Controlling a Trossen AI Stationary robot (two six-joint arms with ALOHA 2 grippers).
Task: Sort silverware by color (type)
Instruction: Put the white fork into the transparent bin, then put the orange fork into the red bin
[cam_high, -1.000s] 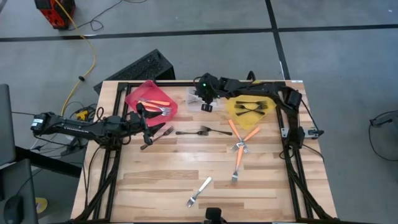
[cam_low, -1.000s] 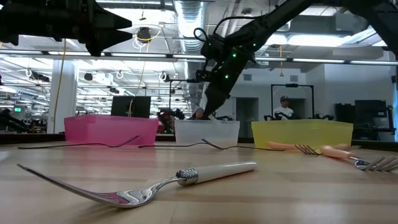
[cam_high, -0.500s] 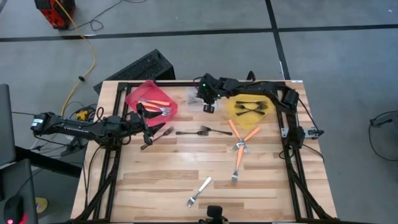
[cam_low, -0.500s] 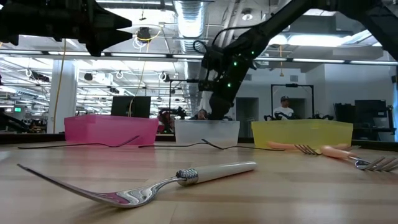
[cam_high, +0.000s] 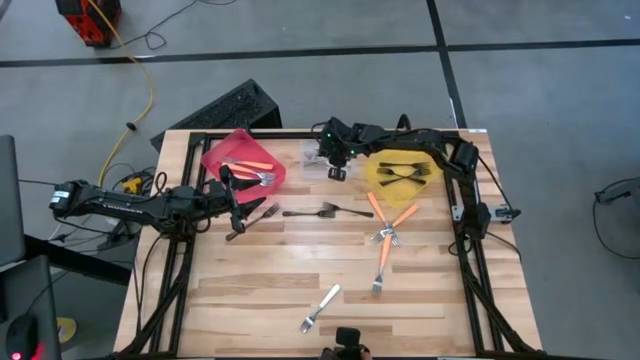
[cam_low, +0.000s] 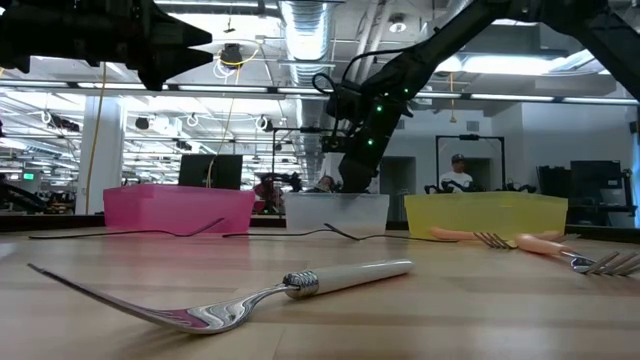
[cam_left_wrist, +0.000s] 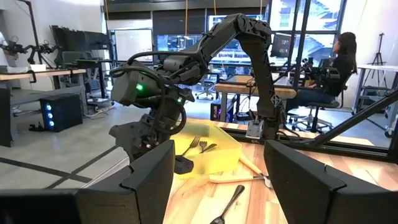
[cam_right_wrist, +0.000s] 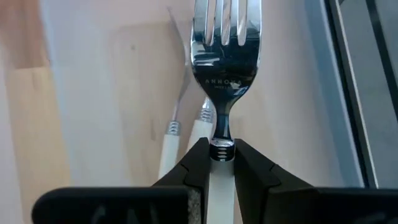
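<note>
My right gripper (cam_high: 337, 172) hangs over the clear bin (cam_high: 316, 158) at the table's far side, shut on a silver fork with a white handle (cam_right_wrist: 225, 43). In the low view it (cam_low: 352, 182) dips just behind the bin's wall (cam_low: 335, 213). Two more white-handled forks (cam_right_wrist: 180, 124) lie flat on the bin's floor under it. My left gripper (cam_high: 237, 205) waits open and level near the red bin (cam_high: 243, 160), nothing between its fingers (cam_left_wrist: 155, 177). My right gripper pinches the fork between its two fingers (cam_right_wrist: 198, 163) at the collar (cam_right_wrist: 222, 148) where the silver neck meets the white handle. The fingers slant down from the table's right and lie along the fork. Its head sticks out past the fingertips, over the forks in the bin.
The red bin holds orange-handled forks; the yellow bin (cam_high: 402, 172) holds dark ones. Loose on the table lie three dark forks (cam_high: 315, 212) (cam_high: 255, 215), orange-handled forks (cam_high: 385, 228), and a white-handled fork (cam_high: 320, 308) near the front edge.
My right gripper has sunk toward the clear bin with the fork and shifted a little toward the table's right, tipping further down. It has stayed shut on the fork.
</note>
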